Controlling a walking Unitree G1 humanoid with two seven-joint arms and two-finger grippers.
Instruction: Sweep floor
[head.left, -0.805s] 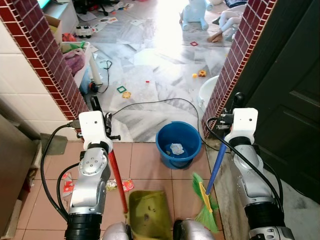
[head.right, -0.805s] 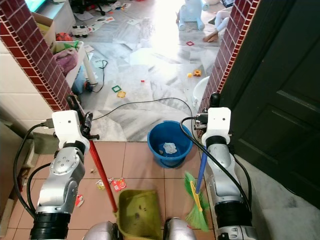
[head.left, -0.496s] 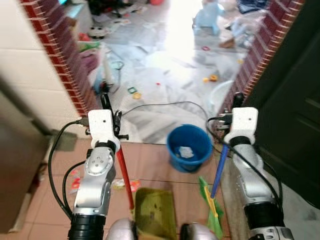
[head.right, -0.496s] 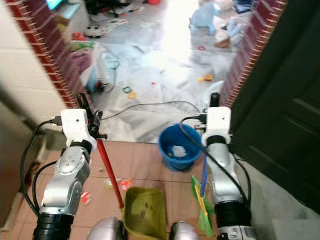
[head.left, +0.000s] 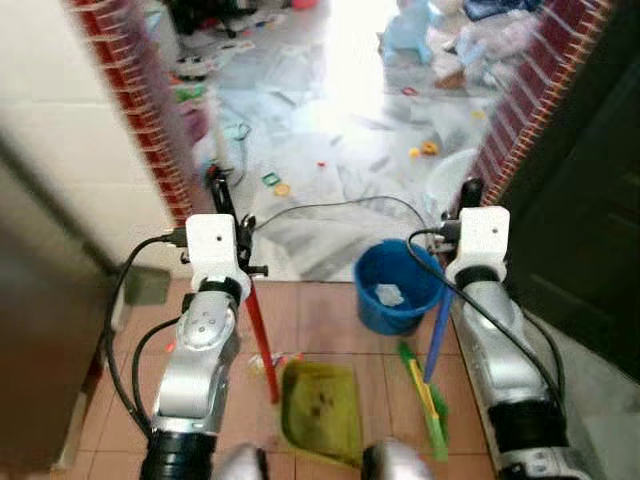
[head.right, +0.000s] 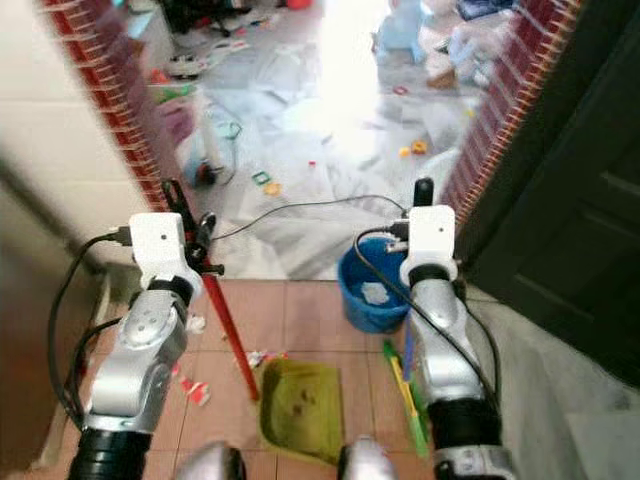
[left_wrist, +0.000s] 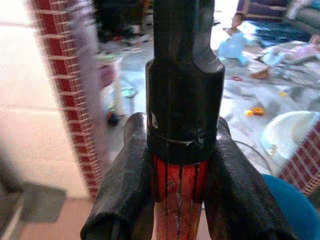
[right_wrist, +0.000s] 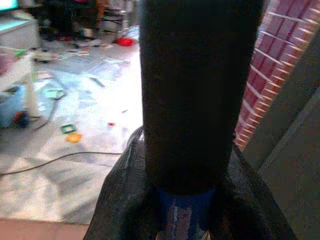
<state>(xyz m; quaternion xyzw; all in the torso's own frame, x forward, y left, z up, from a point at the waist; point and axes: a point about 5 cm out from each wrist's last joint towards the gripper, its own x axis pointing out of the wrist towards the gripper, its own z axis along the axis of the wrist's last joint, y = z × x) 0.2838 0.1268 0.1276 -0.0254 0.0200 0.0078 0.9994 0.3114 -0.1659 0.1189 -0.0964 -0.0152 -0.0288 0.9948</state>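
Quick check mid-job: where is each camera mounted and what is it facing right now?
Head stereo pair: looks forward and down at the dustpan, broom and blue bucket; both silver arms show.
Left wrist view: looks along the left gripper, clamped on the dustpan's red handle.
Right wrist view: looks along the right gripper, clamped on the broom's blue handle.
Both wrist views share the toy-strewn marble floor beyond.

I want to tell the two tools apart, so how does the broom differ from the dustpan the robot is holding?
The broom has a blue handle and green bristles; the dustpan has a red handle and an olive-green pan. The broom is in the right hand, the dustpan in the left hand. The broom's bristles lie in front of the blue bucket, while the dustpan rests to their left. Both have black-capped handles, are gripped near the top, and touch the tiled floor.
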